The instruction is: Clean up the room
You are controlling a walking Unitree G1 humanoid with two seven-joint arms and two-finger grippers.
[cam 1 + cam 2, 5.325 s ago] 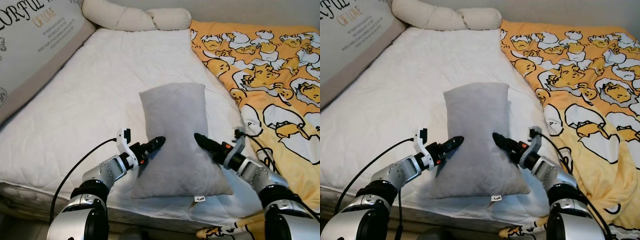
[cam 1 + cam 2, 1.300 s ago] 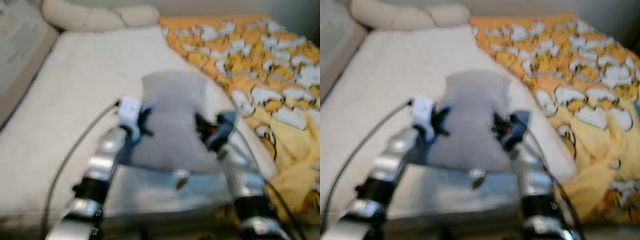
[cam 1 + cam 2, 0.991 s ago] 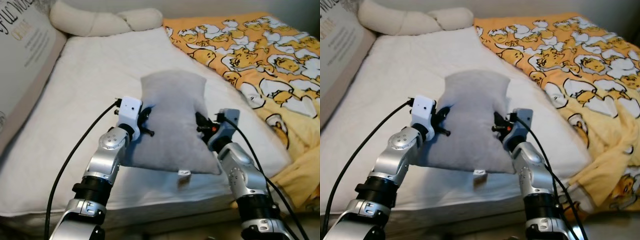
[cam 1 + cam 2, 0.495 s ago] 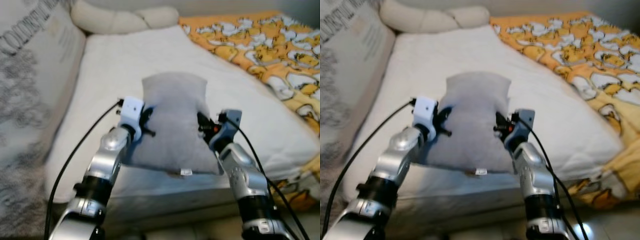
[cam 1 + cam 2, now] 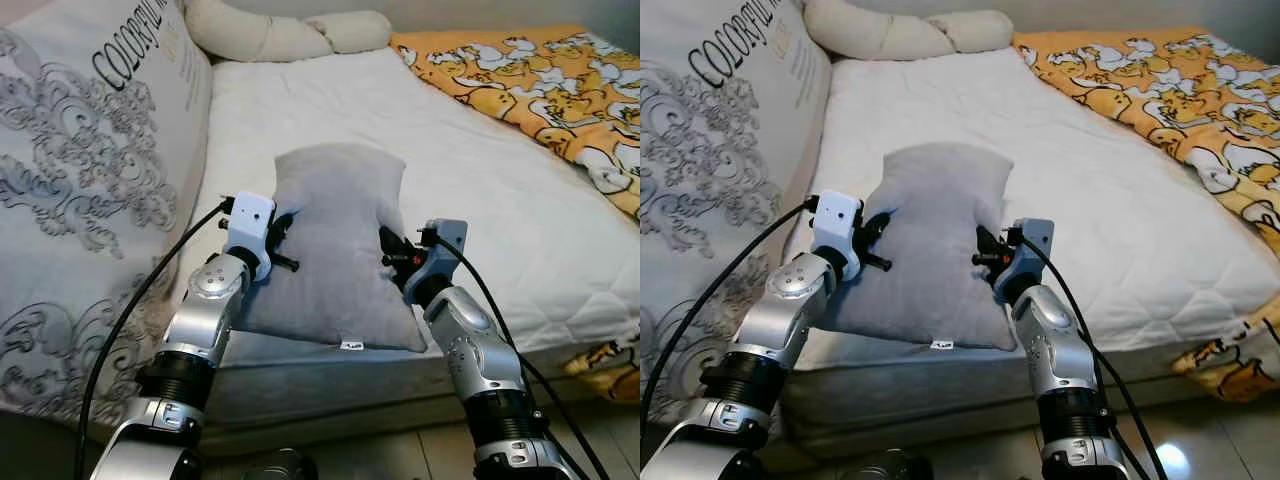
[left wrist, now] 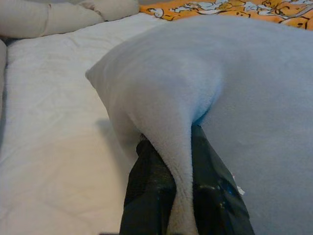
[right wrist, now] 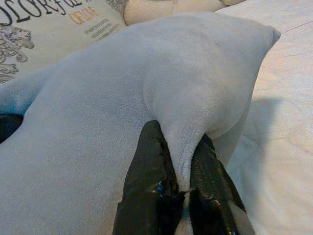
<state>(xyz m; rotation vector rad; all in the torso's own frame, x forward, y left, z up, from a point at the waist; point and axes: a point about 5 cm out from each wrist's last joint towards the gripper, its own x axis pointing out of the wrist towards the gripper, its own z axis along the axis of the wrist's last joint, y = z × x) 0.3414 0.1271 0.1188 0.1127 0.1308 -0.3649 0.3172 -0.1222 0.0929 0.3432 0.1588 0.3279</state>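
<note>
A grey pillow (image 5: pixel 335 240) is held up over the near edge of the white mattress (image 5: pixel 300 110), its label hanging at the front. My left gripper (image 5: pixel 283 238) is shut on a fold of the pillow's left side, seen pinched between the black fingers (image 6: pixel 151 186) in the left wrist view. My right gripper (image 5: pixel 390 250) is shut on a fold of the right side, with fabric squeezed between its fingers (image 7: pixel 151 181) in the right wrist view.
A large printed cushion (image 5: pixel 90 150) stands along the left side of the bed. Cream bolster pillows (image 5: pixel 290 35) lie at the far end. A yellow patterned blanket (image 5: pixel 550 80) covers the right part, hanging off the front corner (image 5: pixel 605 365). Floor (image 5: pixel 1180 430) lies below.
The camera has swung left, so the big printed cushion fills more of the left. Both grippers stay clamped on the grey pillow, held in about the same place before me.
</note>
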